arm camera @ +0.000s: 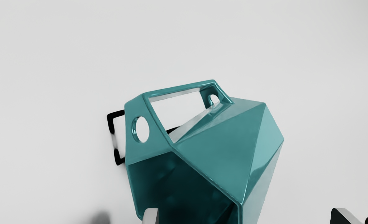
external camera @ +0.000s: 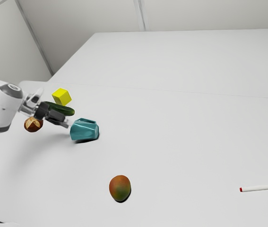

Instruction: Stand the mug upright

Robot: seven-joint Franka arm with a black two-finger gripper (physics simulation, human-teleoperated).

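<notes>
Teal mug [external camera: 83, 130] lies tipped on the surface [external camera: 181, 146], just off the end effector [external camera: 66, 124] twd. the exterior view's right; mouth approx. faces the spread, empty fingers [arm camera: 151, 216]; long axis prob. needs swinging vert.

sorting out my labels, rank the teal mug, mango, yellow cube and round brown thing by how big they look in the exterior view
1. Teal mug
2. Mango, only a little smaller
3. Yellow cube and round brown thing: too alike to rank
</notes>
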